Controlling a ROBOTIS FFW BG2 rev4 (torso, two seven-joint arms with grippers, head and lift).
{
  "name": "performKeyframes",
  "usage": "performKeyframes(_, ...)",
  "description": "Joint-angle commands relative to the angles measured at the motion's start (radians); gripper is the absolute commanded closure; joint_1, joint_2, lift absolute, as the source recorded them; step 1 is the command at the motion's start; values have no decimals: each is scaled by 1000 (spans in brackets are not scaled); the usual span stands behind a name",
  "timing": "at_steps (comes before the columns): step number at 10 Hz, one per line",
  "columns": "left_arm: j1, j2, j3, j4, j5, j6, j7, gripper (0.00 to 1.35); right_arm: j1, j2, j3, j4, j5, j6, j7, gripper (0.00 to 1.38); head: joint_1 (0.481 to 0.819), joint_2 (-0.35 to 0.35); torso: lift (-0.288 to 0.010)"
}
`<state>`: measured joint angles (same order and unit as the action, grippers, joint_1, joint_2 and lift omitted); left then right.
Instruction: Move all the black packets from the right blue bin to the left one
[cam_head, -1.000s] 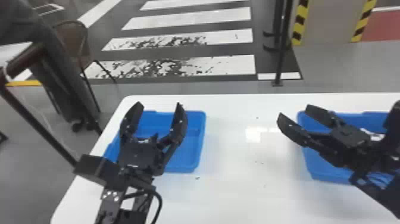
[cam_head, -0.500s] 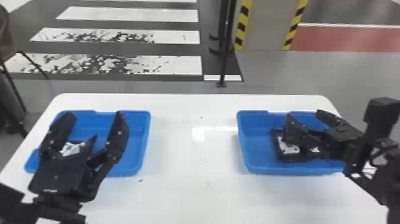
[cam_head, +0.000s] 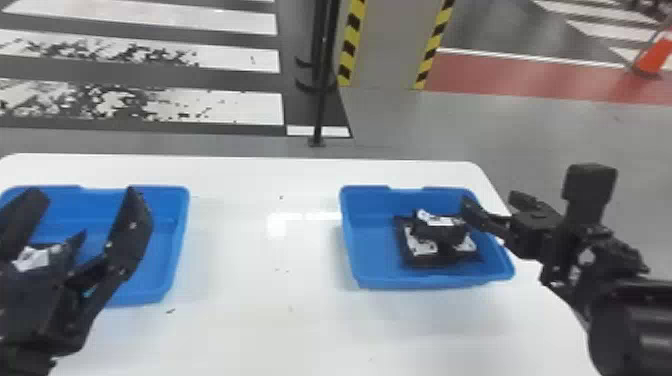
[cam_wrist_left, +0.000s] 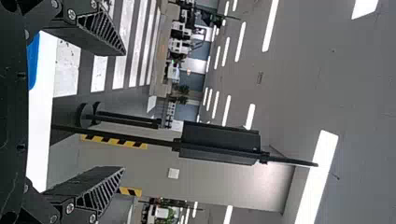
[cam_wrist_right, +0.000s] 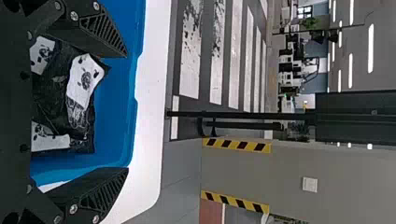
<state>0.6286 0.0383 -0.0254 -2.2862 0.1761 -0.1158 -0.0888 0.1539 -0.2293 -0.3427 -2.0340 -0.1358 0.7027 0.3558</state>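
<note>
The right gripper (cam_head: 489, 199) has swung across the right bin (cam_head: 425, 282) to its right-hand rim, fingers wide apart, holding nothing. Black packets (cam_head: 440, 234) lie heaped inside that bin. Well left of it, the left gripper (cam_head: 85, 191) hovers, spread wide and empty, over the left bin (cam_head: 167, 250) with another packet (cam_head: 32, 258).

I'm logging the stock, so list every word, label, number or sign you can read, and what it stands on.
No text can be read.
White labels on black packets, right blue bin: dark marks, too small to read.
White patch, left blue bin: nothing legible.
Yellow-and-black stripes: no letters.
</note>
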Motion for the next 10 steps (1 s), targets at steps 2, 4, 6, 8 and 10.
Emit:
performKeyframes(2,-5,3,-7,0,1,13,-2,170,-75,-16,8,136,-14,-1,8,168,695,-224,-140)
performKeyframes(4,-10,3,-7,0,5,13,-5,170,-144,-41,56,273,-44,-3,45,167,695,-228,-140)
performKeyframes(6,-13,5,-5,0,7,15,-8,170,-174,-51,107,342,-38,-13,52,159,695,-211,-140)
performKeyframes(8,-15,8,-5,0,11,22,-11,171,-183,-51,121,354,-10,2,49,159,695,-191,-140)
performKeyframes(10,-15,8,-3,0,13,30,-14,171,-206,-53,129,383,28,51,38,159,695,-192,-140)
